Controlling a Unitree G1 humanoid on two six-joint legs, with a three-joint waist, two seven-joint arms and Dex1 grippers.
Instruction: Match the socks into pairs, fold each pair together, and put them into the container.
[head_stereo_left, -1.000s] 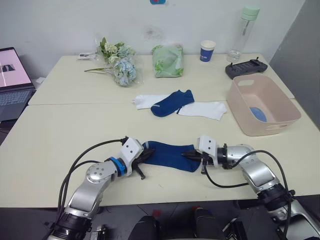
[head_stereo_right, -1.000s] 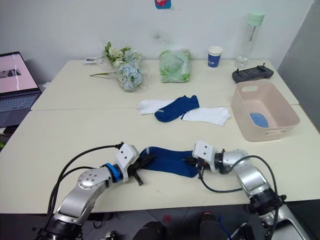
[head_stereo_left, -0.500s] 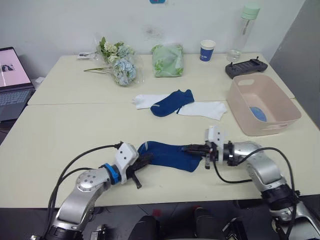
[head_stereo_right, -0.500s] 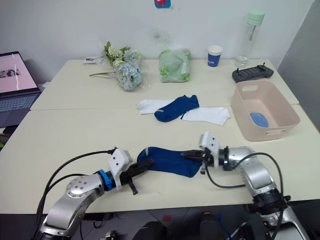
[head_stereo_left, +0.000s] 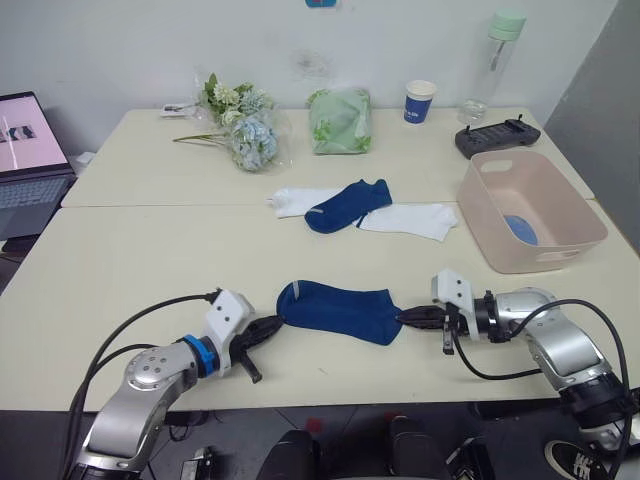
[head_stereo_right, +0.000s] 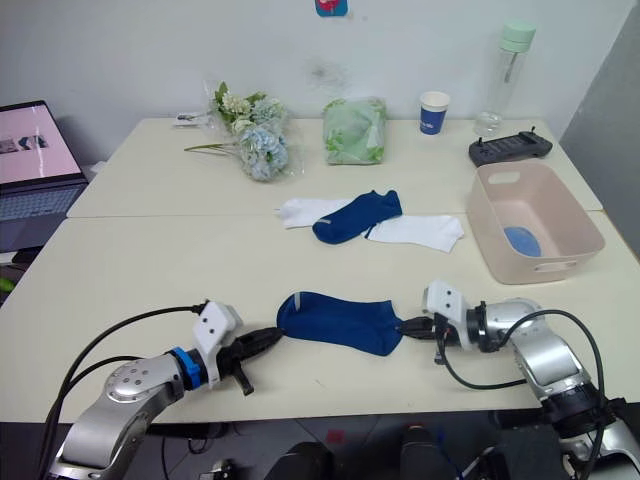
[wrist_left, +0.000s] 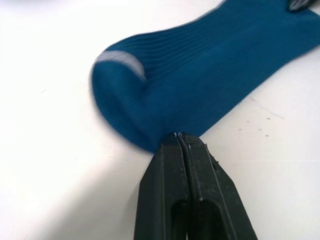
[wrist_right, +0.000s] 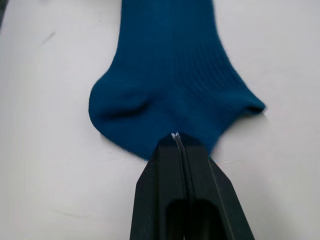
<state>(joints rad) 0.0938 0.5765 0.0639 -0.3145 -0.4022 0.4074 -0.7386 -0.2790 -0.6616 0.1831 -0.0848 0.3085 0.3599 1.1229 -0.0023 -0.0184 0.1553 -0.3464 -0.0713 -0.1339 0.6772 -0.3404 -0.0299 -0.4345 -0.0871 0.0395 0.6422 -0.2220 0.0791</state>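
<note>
Navy sock (head_stereo_left: 338, 309) flat near table (head_stereo_left: 120, 260) front, stretched between both grippers: left (head_stereo_left: 270, 327) pinched shut on toe edge, right (head_stereo_left: 405, 320) shut on cuff edge, likely pulling smooth for pairing. Tub (head_stereo_left: 560, 215) far right.

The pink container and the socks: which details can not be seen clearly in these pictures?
- Container: its walls hide most of the light blue thing inside, so one sock or two cannot be told.
- White socks: the second navy sock covers where they meet.
- Near navy sock: both wrist views cut off its far part.
- Left tool and right tool: fingers pressed together at the sock's edge; pinched fabric cannot be confirmed.
</note>
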